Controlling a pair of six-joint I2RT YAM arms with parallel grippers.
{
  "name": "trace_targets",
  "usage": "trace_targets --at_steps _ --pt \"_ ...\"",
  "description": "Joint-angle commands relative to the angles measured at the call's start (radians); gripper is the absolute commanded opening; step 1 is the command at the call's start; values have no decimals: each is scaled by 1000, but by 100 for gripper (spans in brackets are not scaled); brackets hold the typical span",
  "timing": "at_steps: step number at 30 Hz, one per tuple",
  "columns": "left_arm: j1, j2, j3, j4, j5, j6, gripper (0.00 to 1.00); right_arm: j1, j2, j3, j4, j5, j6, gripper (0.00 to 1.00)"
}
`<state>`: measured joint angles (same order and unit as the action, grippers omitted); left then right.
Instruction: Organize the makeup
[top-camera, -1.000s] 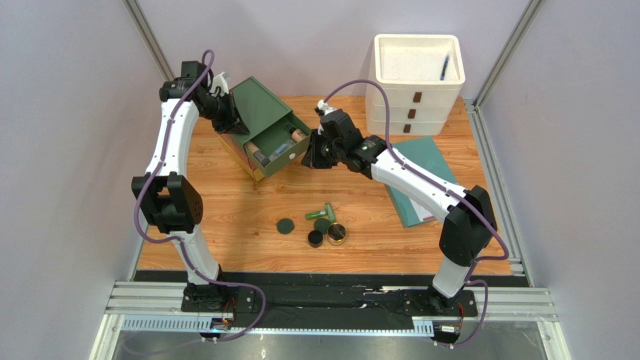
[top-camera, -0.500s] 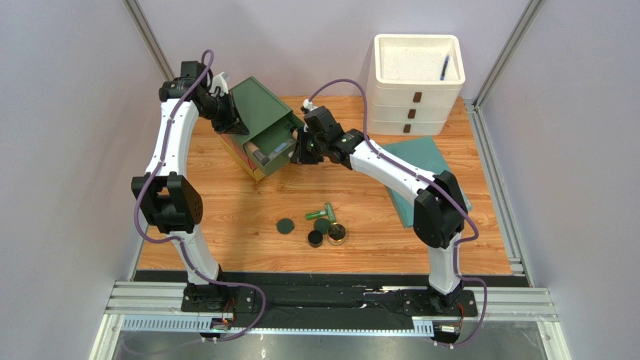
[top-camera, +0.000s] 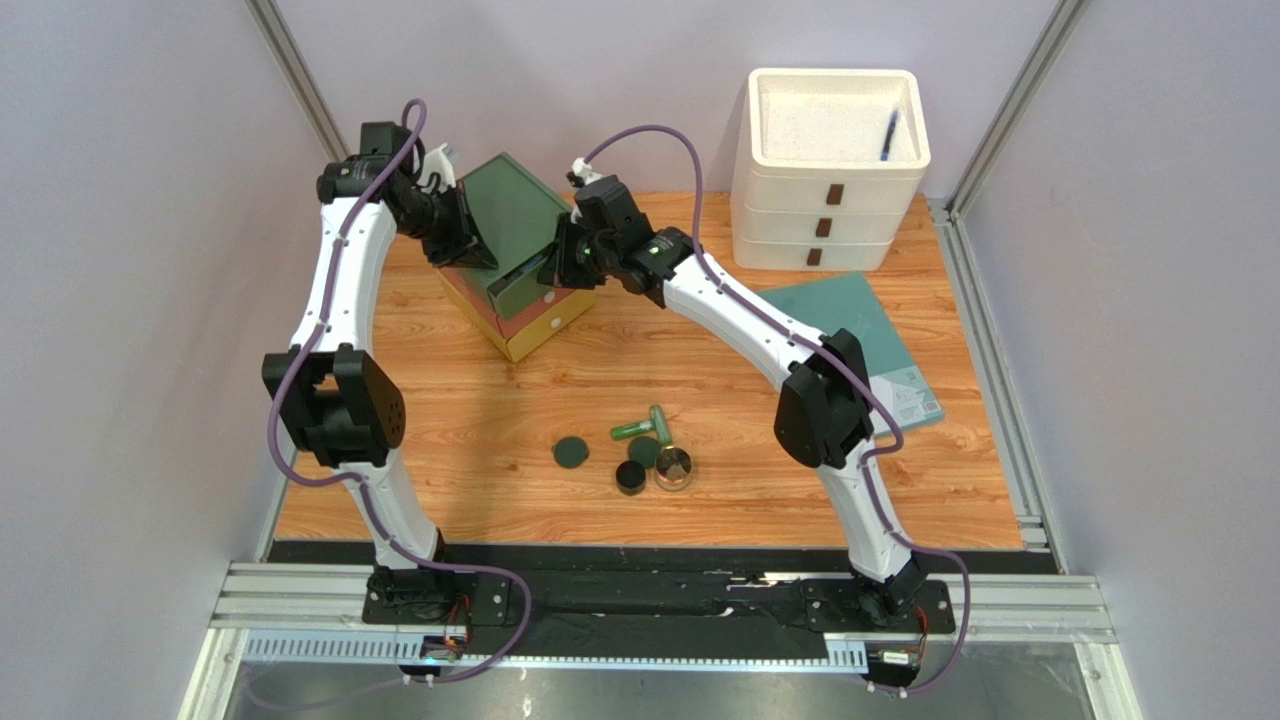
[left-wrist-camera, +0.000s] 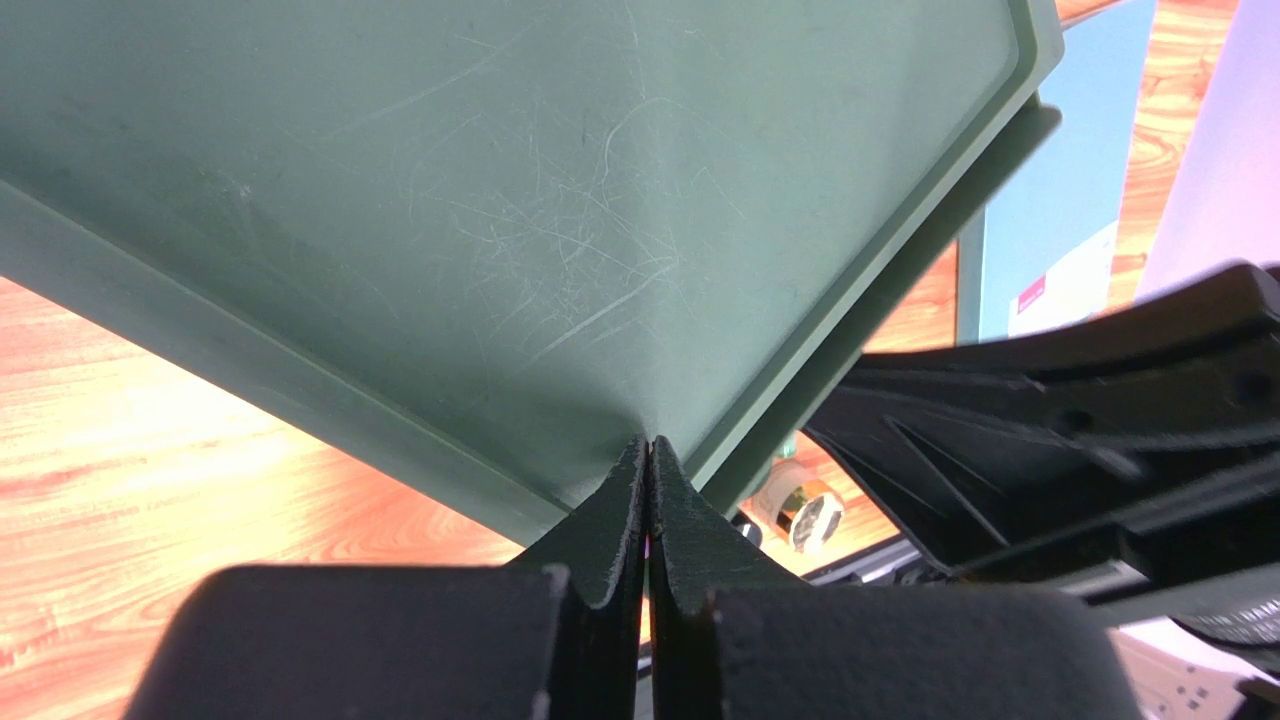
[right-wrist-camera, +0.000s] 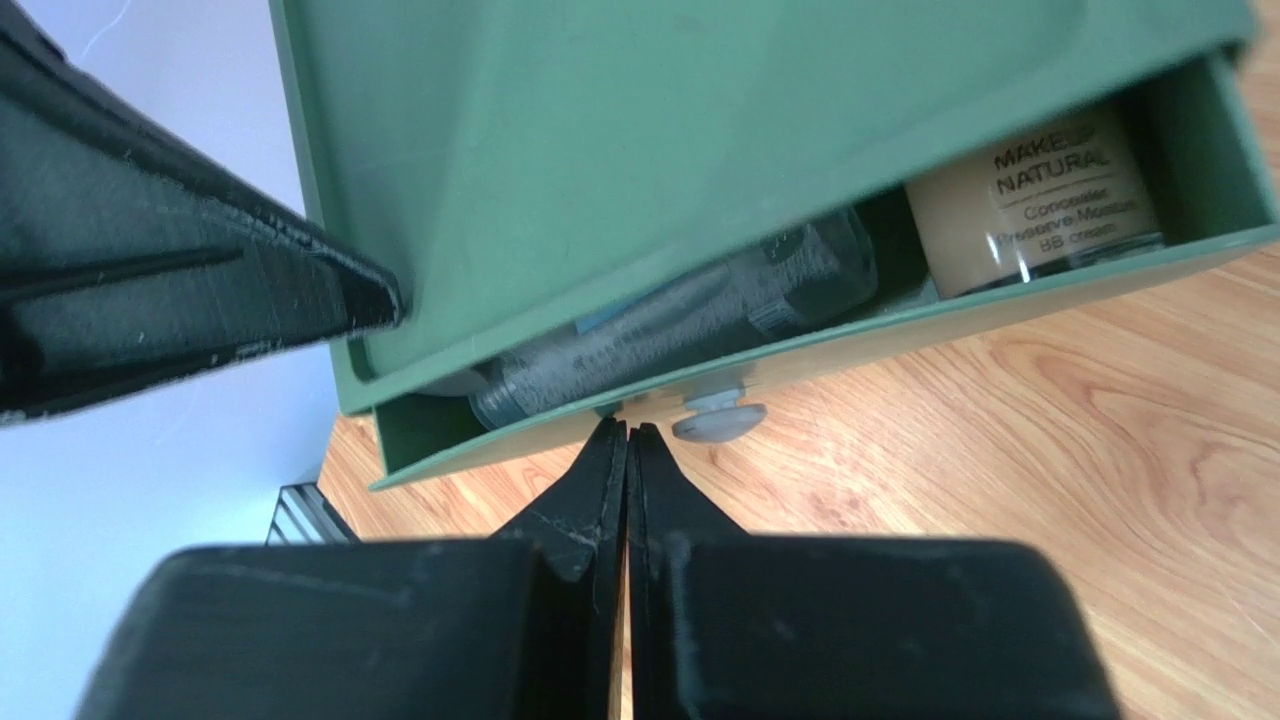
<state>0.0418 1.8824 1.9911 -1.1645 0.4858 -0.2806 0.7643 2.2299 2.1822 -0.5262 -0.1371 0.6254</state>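
A dark green drawer box (top-camera: 511, 225) stands at the back left, its drawer (right-wrist-camera: 842, 338) open only a little. Inside lie a clear bottle with beige contents (right-wrist-camera: 1034, 203) and a dark tube (right-wrist-camera: 676, 338). My right gripper (top-camera: 565, 270) is shut, its tips (right-wrist-camera: 627, 437) against the drawer front beside a grey knob (right-wrist-camera: 718, 422). My left gripper (top-camera: 458, 240) is shut, its tips (left-wrist-camera: 646, 450) at the front left corner of the box's top. Loose on the table are a bright green tube (top-camera: 642, 425), two dark green compacts (top-camera: 570, 452), a black jar (top-camera: 631, 477) and a gold-rimmed jar (top-camera: 675, 468).
A white stack of drawers (top-camera: 831, 188) stands at the back right with a blue pen (top-camera: 890, 135) in its top tray. A teal flat book (top-camera: 864, 338) lies right of the right arm. The box has red and yellow lower layers (top-camera: 544, 333).
My right gripper has moved left and back against the drawer front, and the drawer has slid from wide open to nearly shut. The left arm has not moved.
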Motion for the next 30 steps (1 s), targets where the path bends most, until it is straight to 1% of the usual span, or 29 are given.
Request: trace_targets --at_steps 1,2,3,4,5,6,7,9,11,14,15,17,18,19,21,24,25,26,28,29,30 --pt "17 43 -18 -86 -116 67 0 0 82 134 34 -32 31 0" --pt "17 41 -20 -87 -116 67 0 0 86 137 35 -32 36 1" --pt "15 43 -20 -87 -116 69 0 -2 85 128 41 -30 42 7" --pt "17 43 -20 -87 -116 69 0 0 82 119 45 -26 49 11" --pt "15 43 -20 -87 -118 70 0 0 70 104 69 -25 56 16" --pt "17 41 -21 -86 -121 70 0 0 60 85 86 -28 71 24" --pt "17 43 -20 -87 -122 70 0 0 50 38 104 -29 80 26" --pt "17 41 -18 -87 -122 72 0 0 13 -5 135 -30 88 26" --pt "17 43 -18 -86 -119 70 0 0 -30 -67 138 -32 82 27" --pt "15 43 -18 -86 -119 70 0 -2 -84 -180 166 -30 74 30" --pt "17 44 -18 -87 -119 72 0 -5 -119 -209 178 -42 80 33" --pt "15 43 -20 -87 -124 73 0 -8 -145 -301 227 -65 103 42" --pt "17 41 -23 -87 -125 73 0 -11 -160 -332 244 -91 118 52" --pt "17 41 -21 -87 -130 75 0 -14 -168 -357 282 -102 144 56" --pt "15 41 -21 -86 -131 77 0 -26 -177 -420 322 -143 177 61" --pt "15 41 -23 -86 -135 78 0 -49 -170 -473 406 -203 244 63" --pt "17 40 -25 -86 -138 83 0 -57 -165 -490 467 -222 273 63" --pt "15 40 -25 -89 -139 83 0 -74 -156 -508 510 -242 340 63" --pt "15 38 -25 -92 -145 87 0 -91 -135 -591 630 -308 439 61" --pt "17 40 -26 -95 -147 89 0 -109 -127 -623 772 -338 547 61" --pt "15 40 -26 -95 -147 90 0 -115 -122 -692 849 -348 594 60"
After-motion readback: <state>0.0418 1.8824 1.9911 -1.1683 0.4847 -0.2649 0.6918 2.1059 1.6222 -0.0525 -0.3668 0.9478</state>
